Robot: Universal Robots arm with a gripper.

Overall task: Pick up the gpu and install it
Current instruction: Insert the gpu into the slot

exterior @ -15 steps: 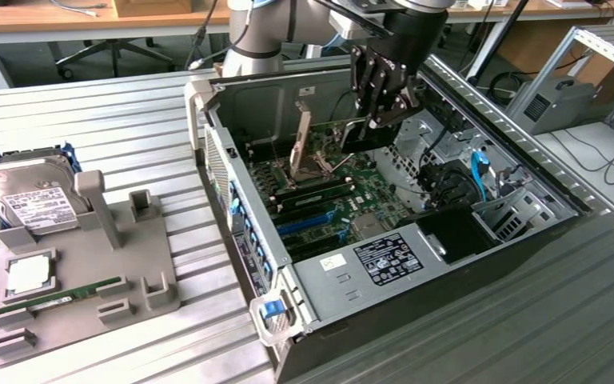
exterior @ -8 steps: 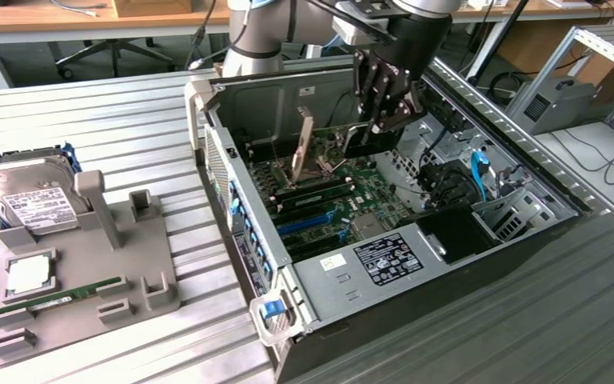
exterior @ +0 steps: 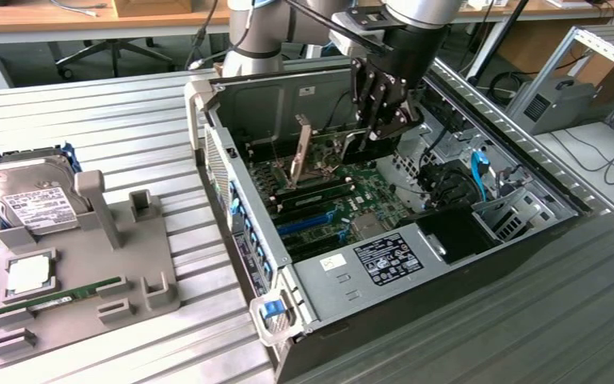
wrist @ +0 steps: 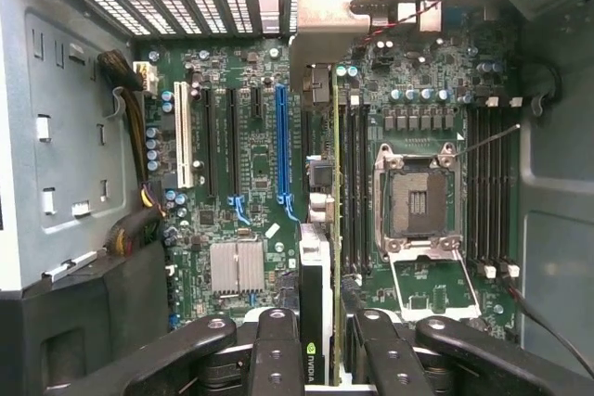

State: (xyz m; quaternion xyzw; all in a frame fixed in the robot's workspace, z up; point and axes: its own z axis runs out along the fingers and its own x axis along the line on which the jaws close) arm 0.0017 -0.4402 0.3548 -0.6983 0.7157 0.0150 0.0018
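The gripper (wrist: 327, 326) grips the gpu (wrist: 316, 257) edge-on, upright inside the open case (exterior: 334, 276). It hangs above the motherboard (wrist: 251, 169), parallel to the slots (wrist: 280, 150), apparently for seating.

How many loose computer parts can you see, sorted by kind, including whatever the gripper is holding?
gpu, held in the gripper: 1
hard drive: 1
processor chip: 1
green memory stick: 1
Total: 4
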